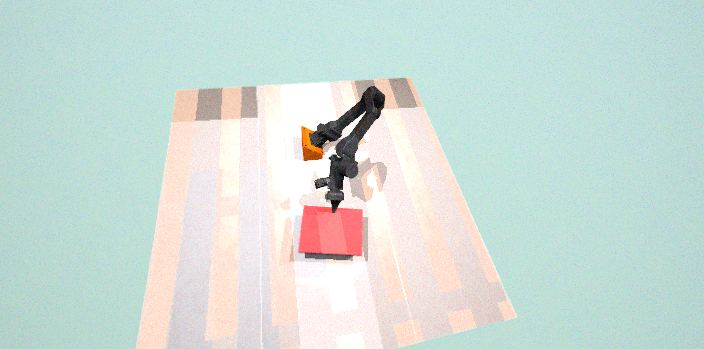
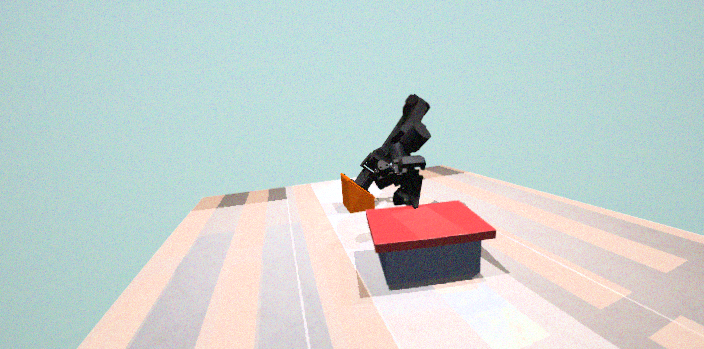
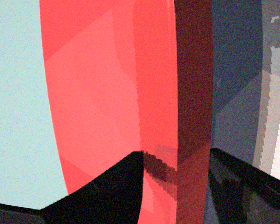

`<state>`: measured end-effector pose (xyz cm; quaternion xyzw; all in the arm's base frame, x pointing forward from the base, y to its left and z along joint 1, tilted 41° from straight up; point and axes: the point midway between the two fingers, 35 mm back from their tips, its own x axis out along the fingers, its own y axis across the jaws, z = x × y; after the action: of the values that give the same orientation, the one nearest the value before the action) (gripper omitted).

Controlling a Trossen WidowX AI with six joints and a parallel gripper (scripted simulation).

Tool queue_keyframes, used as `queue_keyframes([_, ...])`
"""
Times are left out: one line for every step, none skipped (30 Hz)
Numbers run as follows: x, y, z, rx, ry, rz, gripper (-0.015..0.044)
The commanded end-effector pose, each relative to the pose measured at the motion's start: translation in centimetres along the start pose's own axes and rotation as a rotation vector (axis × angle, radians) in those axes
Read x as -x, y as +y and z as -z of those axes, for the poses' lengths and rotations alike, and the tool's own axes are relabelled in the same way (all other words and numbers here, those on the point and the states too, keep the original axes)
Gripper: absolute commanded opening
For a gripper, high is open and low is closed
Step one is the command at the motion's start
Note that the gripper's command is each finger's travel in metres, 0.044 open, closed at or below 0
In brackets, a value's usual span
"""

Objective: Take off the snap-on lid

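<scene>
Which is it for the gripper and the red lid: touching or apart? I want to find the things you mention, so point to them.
Touching: the wrist view shows the gripper's (image 1: 334,210) (image 2: 416,206) (image 3: 176,150) fingers closed on both sides of the red lid's (image 1: 332,233) (image 2: 430,223) (image 3: 158,75) edge.

The top view looked steeply down from far off across the pale, striped rectangular worktop. The exterior view stood lower and nearer, facing the black jointed arm over the flat red rectangular lid, at five o'clock. Both took in the whole lid; the wrist view, very close, shared its claw-side edge, with black fingertips at five and seven.
</scene>
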<state>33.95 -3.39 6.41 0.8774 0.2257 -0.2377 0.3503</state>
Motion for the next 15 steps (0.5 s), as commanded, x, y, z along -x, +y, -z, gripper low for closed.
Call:
queue_keyframes([0.29,0.33,-0.03,0.004,0.000,-0.009,0.0000])
queue_keyframes([0.30,0.34,-0.03,0.004,0.000,-0.009,0.0000])
queue_keyframes([0.32,0.35,-0.03,0.004,0.000,-0.009,0.0000])
queue_keyframes([0.33,0.37,-0.03,0.004,0.000,-0.009,0.0000])
queue_keyframes([0.35,0.38,-0.04,0.004,0.000,-0.009,0.0000])
queue_keyframes([0.36,0.39,-0.04,0.004,0.000,-0.009,0.0000])
queue_keyframes([0.37,0.41,-0.04,0.004,0.000,-0.009,0.0000])
queue_keyframes([0.39,0.42,-0.04,0.004,0.000,-0.009,0.0000])
queue_keyframes([0.40,0.44,-0.04,0.004,0.000,-0.009,0.0000])
queue_keyframes([0.42,0.45,-0.04,0.004,0.000,-0.009,0.0000])
queue_keyframes([0.43,0.46,-0.04,0.004,0.000,-0.009,0.0000])
queue_keyframes([0.45,0.48,-0.04,0.005,0.000,-0.009,0.0000])
queue_keyframes([0.47,0.49,-0.04,0.005,0.000,-0.009,0.0000])
queue_keyframes([0.48,0.50,-0.04,0.005,0.000,-0.009,0.0000])
queue_keyframes([0.50,0.52,-0.04,0.005,0.000,-0.009,0.0000])
